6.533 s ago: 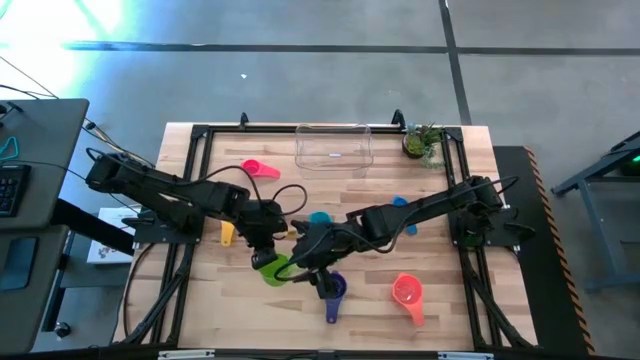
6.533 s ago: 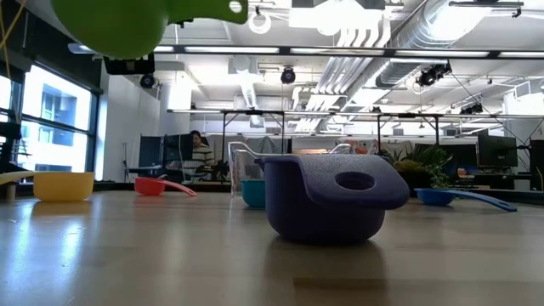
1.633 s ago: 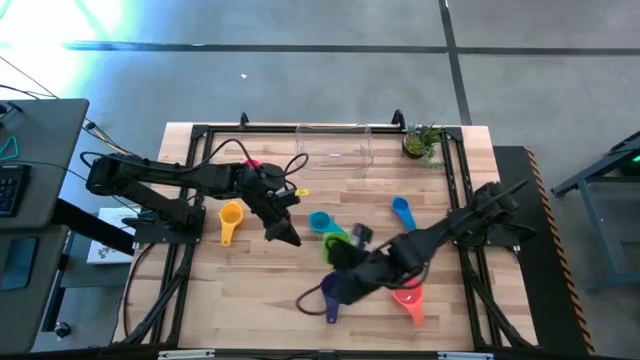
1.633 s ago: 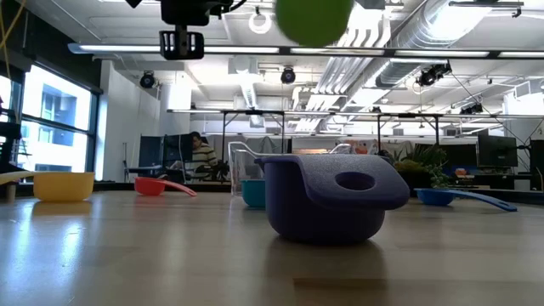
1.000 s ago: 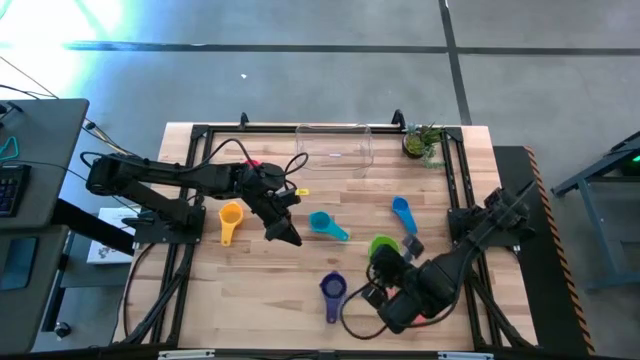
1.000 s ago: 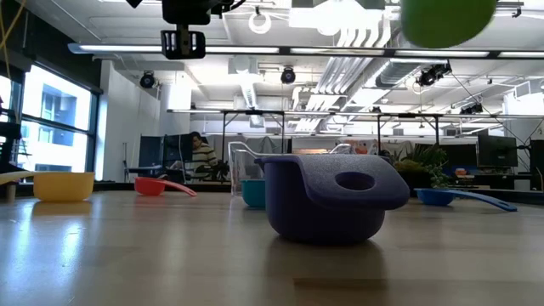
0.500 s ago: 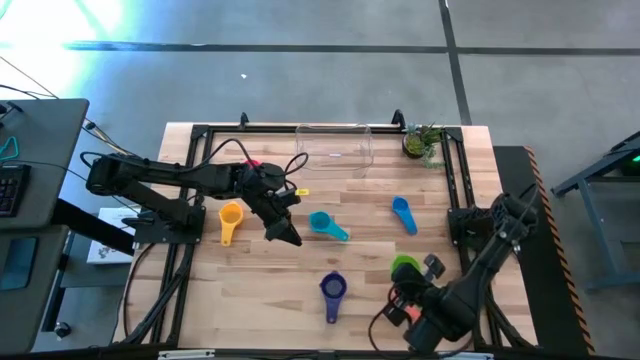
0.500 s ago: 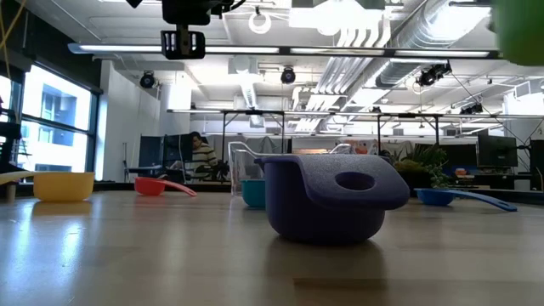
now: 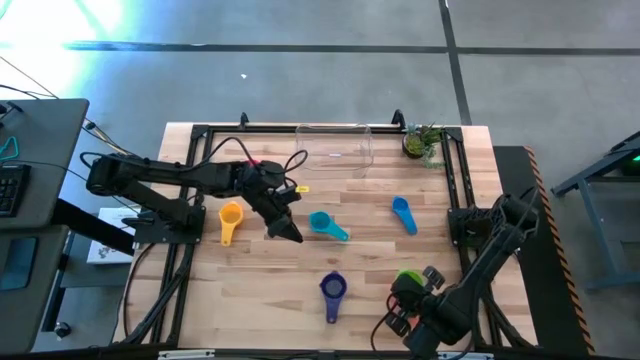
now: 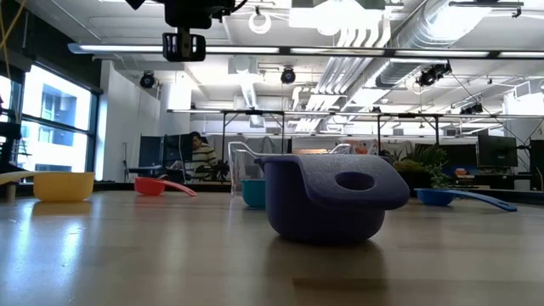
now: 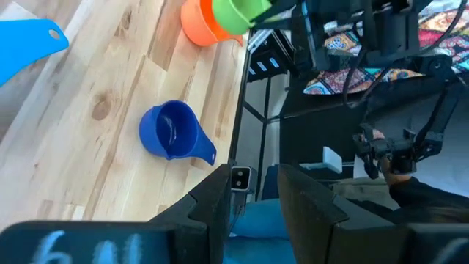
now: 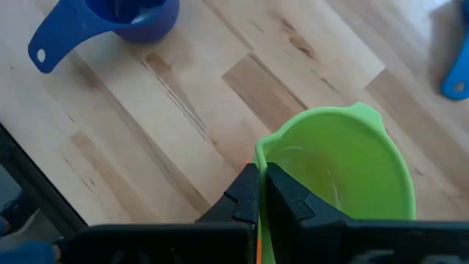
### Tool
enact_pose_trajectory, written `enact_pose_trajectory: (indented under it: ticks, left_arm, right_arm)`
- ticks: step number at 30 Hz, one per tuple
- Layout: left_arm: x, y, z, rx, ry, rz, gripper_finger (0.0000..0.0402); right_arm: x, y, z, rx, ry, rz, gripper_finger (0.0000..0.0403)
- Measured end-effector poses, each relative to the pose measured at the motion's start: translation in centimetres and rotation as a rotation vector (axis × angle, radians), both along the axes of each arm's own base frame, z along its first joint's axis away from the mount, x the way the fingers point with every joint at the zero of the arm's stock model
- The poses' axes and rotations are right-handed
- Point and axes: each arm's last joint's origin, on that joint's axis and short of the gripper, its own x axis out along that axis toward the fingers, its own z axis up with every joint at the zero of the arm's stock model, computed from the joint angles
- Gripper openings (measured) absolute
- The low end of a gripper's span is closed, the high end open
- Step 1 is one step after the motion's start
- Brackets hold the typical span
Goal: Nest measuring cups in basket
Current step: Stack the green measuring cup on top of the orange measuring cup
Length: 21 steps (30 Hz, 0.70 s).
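right gripper (image 12: 258, 192): fingers pressed together on the rim of the green cup (image 12: 341, 170); held above the wood near the table's front right corner, seen in the high view at (image 9: 404, 300), with the green cup at (image 9: 408, 279).
left gripper (image 9: 291, 236): held above the table left of centre, just beside the teal cup (image 9: 322, 222); fingers (image 11: 212, 199) are seen close together with nothing between them.
purple cup (image 9: 332, 288): set on the wood front of centre, handle pointing to the front edge; it fills the middle of the low view (image 10: 327, 197).
red cup (image 11: 199, 22): seen in the left wrist view just beside the green cup (image 11: 238, 11); mostly hidden under the right arm in the high view.
blue cup (image 9: 402, 211): lying right of centre, well apart from the teal cup.
yellow cup (image 9: 230, 217): lying on the left side, under the left arm's reach.
pink cup (image 10: 151, 185): seen far back on the left in the low view.
basket (image 9: 334, 147): clear bin standing at the back edge, centre; no cup can be made out in it.
potted plant (image 9: 421, 142): standing at the back right corner, just beside the basket.
table (image 9: 370, 250): pale butcher-block planks in a dark metal frame.
room: grey floor around the table; ceiling ducts, desks and a seated person (image 10: 199, 150) far behind.
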Motion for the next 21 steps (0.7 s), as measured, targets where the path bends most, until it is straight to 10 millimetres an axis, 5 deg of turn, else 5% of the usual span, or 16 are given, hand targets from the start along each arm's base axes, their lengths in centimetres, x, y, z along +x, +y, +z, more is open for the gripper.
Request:
enact_pose_trajectory:
  ticks: [21]
  left_arm:
    - [0.0, 0.6, 0.0, 0.007, 0.004, 0.039, 0.0104]
  right_arm:
    - [0.8, 0.5, -2.7, 0.011, 0.099, 0.004, 0.0000]
